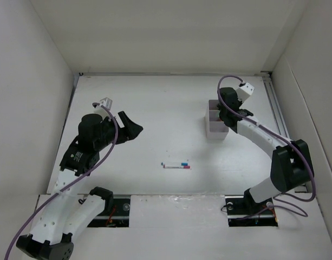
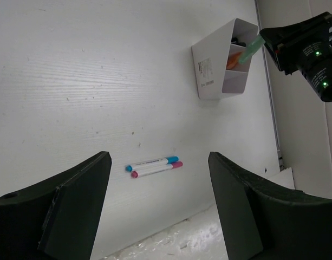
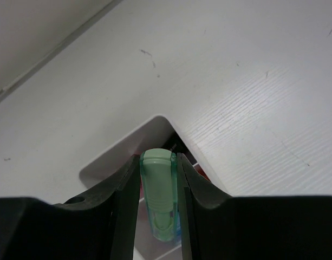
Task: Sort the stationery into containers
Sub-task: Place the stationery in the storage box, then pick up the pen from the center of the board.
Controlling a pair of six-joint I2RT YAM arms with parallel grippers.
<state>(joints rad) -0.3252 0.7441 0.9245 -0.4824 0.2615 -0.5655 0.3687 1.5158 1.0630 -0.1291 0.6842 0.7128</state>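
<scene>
A: Well, the right gripper [image 3: 158,161]?
B: Pinching a green marker [image 3: 157,187] between both fingers; the marker hangs over the open top of the white box [image 3: 103,162]; which compartment, I cannot tell; an orange marker [image 2: 234,58] leans inside.
A: And the left gripper [image 1: 131,125]?
B: Spread wide, holding nothing, above the table [image 1: 155,103]; a blue-capped pen [image 2: 153,162] and a pink-capped pen [image 2: 156,169] lie side by side there, well apart from the box.
</scene>
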